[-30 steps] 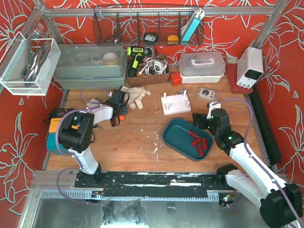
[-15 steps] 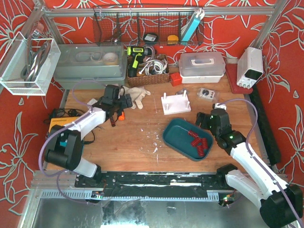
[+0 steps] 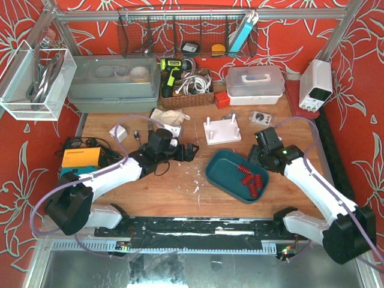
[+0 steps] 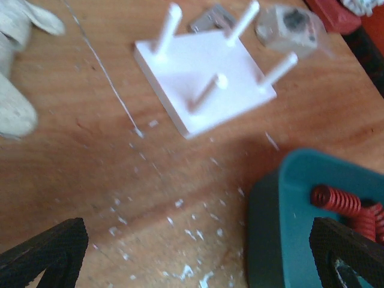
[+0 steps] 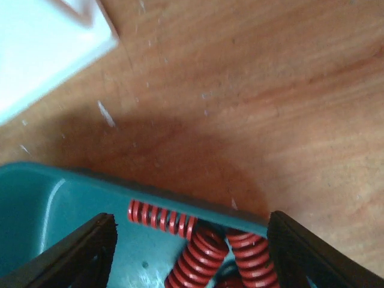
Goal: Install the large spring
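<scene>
The large spring (image 5: 201, 255) lies with other red coils at the right end of the teal tray (image 3: 225, 168), and none is yet on the white peg board (image 3: 221, 131) just beyond the tray. The step in hand is the pick. The right gripper (image 3: 258, 158) hangs over the tray's right rim, jaws spread astride the coils and holding nothing. The left gripper (image 3: 191, 149) is left of the tray, jaws spread and empty. Next, the right jaws need to drop and close on one thick coil, not the thin spring (image 5: 161, 218).
</scene>
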